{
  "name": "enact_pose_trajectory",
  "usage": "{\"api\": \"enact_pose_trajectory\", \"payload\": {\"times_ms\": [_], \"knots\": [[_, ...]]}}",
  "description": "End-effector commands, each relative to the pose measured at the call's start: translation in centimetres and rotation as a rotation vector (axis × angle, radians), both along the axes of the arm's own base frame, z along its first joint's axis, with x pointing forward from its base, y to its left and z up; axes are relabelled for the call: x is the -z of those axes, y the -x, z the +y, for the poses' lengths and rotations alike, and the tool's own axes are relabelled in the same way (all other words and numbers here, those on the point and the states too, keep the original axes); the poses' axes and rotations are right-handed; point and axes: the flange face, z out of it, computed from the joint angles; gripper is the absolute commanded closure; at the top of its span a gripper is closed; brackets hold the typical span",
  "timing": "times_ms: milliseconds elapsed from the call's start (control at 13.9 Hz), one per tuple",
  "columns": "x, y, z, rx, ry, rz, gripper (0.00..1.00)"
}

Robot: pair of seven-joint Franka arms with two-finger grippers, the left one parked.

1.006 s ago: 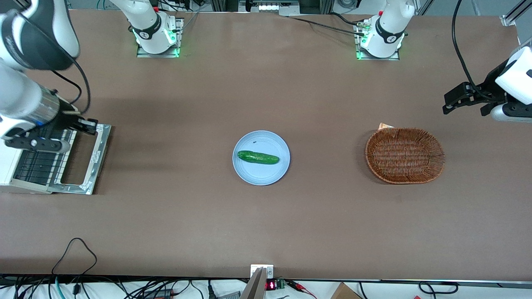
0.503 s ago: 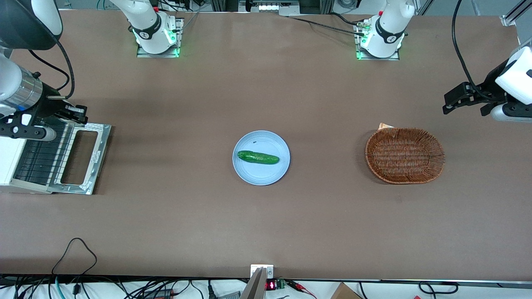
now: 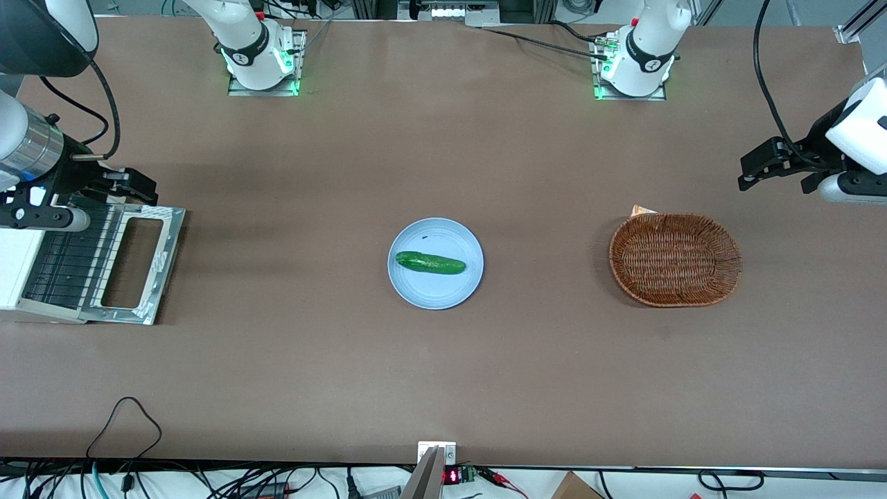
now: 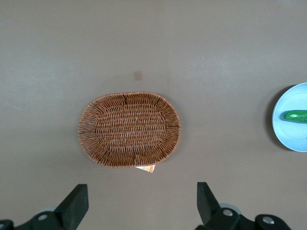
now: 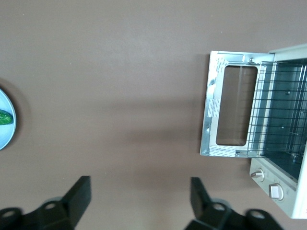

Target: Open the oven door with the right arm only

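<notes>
Pincer spread wide above table

End effector above oven door.

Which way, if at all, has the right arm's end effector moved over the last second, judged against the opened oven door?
Yes. The end effector, open, has risen off the oven door and now sits just farther from the front camera than the door.

No text, label or number can be read anywhere.
</notes>
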Motion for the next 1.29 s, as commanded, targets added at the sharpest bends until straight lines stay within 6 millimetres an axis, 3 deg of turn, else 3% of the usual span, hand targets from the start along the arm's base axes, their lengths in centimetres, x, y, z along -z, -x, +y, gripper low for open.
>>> {"api": "enact_pose_trajectory", "payload": {"times_ms": [0,1221], "knots": [[-1.26,-0.2,-0.03,-0.166,-0.033,-0.012,0.0],[-1.18,-0.27,-0.28,-0.176,-0.033,-0.011,0.0]]}}
